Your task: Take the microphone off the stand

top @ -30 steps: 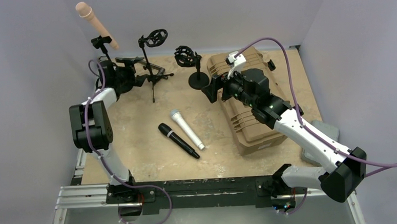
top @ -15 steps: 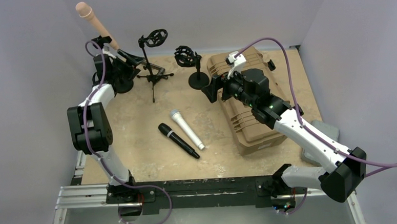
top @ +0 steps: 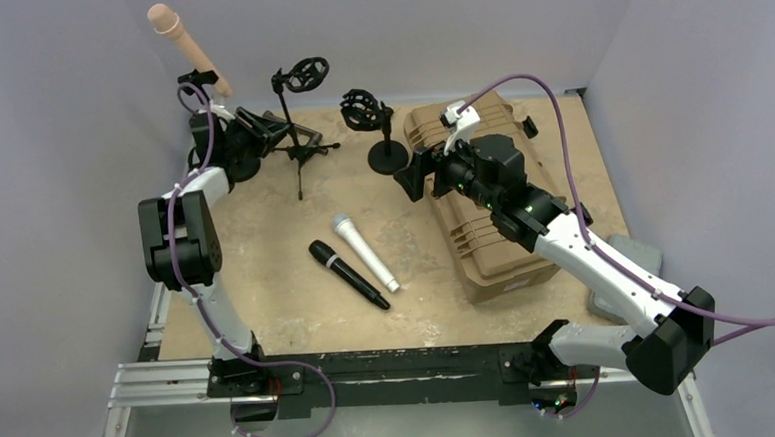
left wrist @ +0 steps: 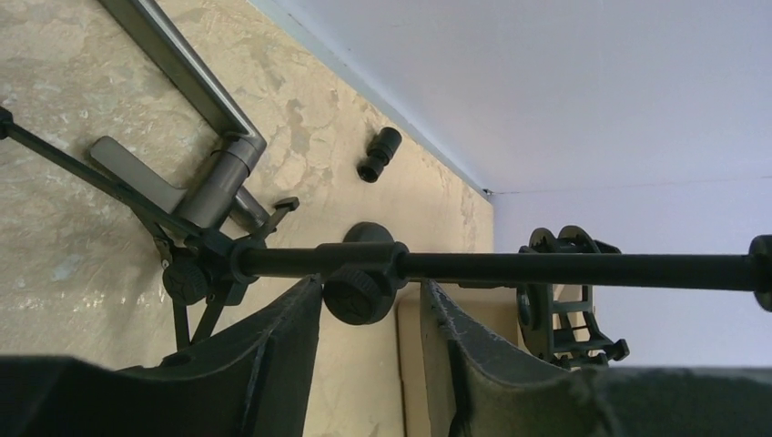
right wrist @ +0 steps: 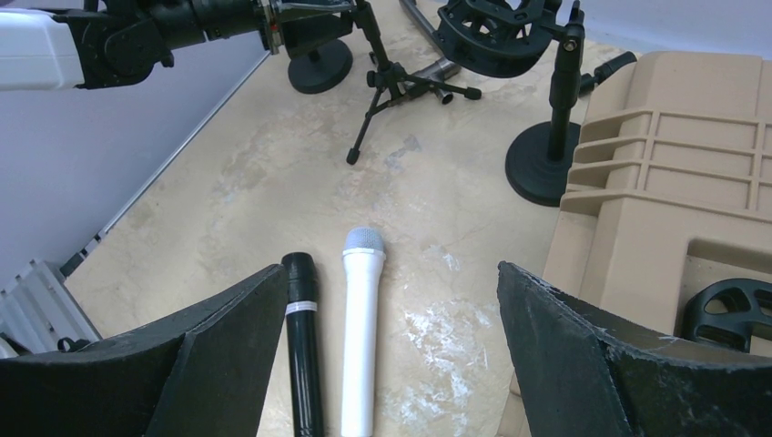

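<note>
The peach microphone (top: 187,41) sits in the clip of its stand (top: 194,81), up and to the left of the left gripper (top: 264,127) in the overhead view. Its long axis is steeply tilted. The head points up and left, away from the gripper, and the tail end sits at the clip.

The left gripper (left wrist: 370,289) is partly closed. Its two fingers (left wrist: 273,364) straddle the clamp knob (left wrist: 358,293) on the tripod stand (top: 297,133). Contact with the knob cannot be confirmed from the wrist view.

The right gripper (right wrist: 390,268) is spread wide, with nothing between the fingers. It hangs above the table (top: 267,285). The white microphone (right wrist: 362,337) lies below it, with the black microphone (right wrist: 304,346) just beside that one. The tan case (top: 484,223) is under the right arm.

Compared with half a second ago, the left gripper has shifted only slightly. The peach microphone, the right gripper and both loose microphones are unchanged.
</note>
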`<state>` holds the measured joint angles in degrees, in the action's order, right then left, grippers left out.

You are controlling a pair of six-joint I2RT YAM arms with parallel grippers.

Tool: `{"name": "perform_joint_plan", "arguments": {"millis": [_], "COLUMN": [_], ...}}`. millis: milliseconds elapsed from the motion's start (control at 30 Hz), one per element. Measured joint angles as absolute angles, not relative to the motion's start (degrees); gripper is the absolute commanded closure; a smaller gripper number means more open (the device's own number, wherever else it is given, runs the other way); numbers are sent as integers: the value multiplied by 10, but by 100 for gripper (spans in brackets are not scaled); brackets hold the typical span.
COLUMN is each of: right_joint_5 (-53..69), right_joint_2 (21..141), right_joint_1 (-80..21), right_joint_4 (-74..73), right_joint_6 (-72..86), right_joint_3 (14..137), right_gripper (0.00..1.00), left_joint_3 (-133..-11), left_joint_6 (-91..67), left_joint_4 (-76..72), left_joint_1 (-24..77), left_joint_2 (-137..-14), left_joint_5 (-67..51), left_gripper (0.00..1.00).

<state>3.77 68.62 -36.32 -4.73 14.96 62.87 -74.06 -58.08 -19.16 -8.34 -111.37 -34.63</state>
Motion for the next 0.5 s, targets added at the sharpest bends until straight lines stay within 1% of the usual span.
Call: {"name": "perform_joint_plan", "arguments": {"millis": [100, 200, 367, 500], "right_joint_5": [38, 38, 38, 38], "right_joint_2": [686, 686, 686, 686], "right_joint_1": [-363, -363, -363, -363], "right_joint_4": [-47, -47, -47, -47], "right_joint_6": [150, 150, 150, 150], "right_joint_3": [629, 629, 628, 628], "right_gripper": [17, 17, 17, 17], "left_joint_3": [-726, -712, -693, -686], "left_joint_6": [-589, -602, -636, -650], "left_joint_4": [-203, -219, -255, -268], "left_joint_1": [-83, -82, -82, -82], "left_joint_2": [-1114, -1114, -1114, -1114], "left_joint_5": [-347, -347, -342, -338], "left_gripper": [62, 69, 77, 79]}}
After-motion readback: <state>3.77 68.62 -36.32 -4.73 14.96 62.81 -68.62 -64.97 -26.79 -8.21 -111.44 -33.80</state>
